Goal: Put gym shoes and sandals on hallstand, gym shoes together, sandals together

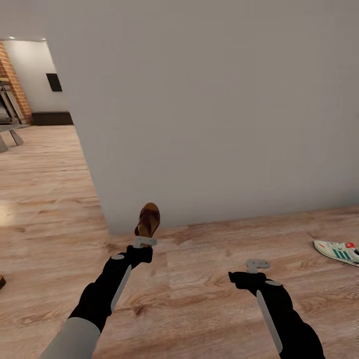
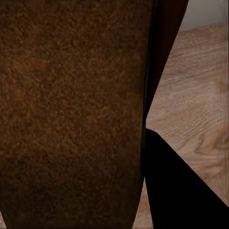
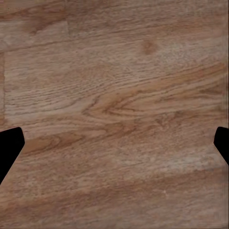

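Observation:
My left gripper is shut on a dark brown sandal, held upright above the corridor floor near the wall corner. In the left wrist view the sandal's rough brown sole is pressed close to the camera, with a dark finger beside it. One white gym shoe with green stripes and a red tongue patch lies on the floor at the far right. My right gripper hangs open over bare planks, its fingertips at the edges of the right wrist view. The hallstand is out of view.
A grey wall stands straight ahead; its corner is just left of the sandal. To the left the floor runs on into another room with a brick wall and grey furniture. A small dark object sits at the left edge.

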`<state>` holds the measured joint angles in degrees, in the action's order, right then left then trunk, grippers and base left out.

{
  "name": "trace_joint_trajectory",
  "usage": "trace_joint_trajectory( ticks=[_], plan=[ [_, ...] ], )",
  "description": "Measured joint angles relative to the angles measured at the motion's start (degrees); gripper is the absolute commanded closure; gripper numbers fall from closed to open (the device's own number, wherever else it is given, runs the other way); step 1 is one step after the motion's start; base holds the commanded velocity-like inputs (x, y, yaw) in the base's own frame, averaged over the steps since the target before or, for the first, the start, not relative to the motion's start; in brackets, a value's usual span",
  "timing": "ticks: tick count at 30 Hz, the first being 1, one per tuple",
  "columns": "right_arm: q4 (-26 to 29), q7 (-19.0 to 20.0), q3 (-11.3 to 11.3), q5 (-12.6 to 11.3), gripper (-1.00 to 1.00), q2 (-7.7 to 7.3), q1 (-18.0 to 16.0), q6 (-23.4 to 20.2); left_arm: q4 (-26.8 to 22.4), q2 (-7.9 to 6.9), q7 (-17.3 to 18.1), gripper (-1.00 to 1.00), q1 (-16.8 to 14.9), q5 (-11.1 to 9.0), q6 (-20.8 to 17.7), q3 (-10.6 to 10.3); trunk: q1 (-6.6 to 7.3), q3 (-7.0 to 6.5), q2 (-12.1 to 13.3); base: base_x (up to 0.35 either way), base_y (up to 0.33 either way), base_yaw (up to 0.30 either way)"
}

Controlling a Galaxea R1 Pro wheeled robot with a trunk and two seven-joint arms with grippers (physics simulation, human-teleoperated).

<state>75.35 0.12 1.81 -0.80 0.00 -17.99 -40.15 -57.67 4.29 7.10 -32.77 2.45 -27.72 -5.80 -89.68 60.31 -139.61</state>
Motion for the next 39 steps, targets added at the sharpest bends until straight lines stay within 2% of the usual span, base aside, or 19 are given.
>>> trace_joint_trajectory(
  ticks=[13,39],
  plan=[
    [0.0,0.0,0.0,0.0,-1.00,0.00,0.0,0.0,-0.1,0.00,0.0,1.00,0.0,0.0,0.0,-0.1,-0.01,-0.35,0.0,0.252,-0.163,-0.290],
    [0.0,0.0,0.0,0.0,-1.00,0.00,0.0,0.0,-0.1,0.02,0.0,1.00,0.0,-0.1,0.0,-0.1,-0.02,-1.49,0.0,0.028,-0.280,-0.282]
  ],
)
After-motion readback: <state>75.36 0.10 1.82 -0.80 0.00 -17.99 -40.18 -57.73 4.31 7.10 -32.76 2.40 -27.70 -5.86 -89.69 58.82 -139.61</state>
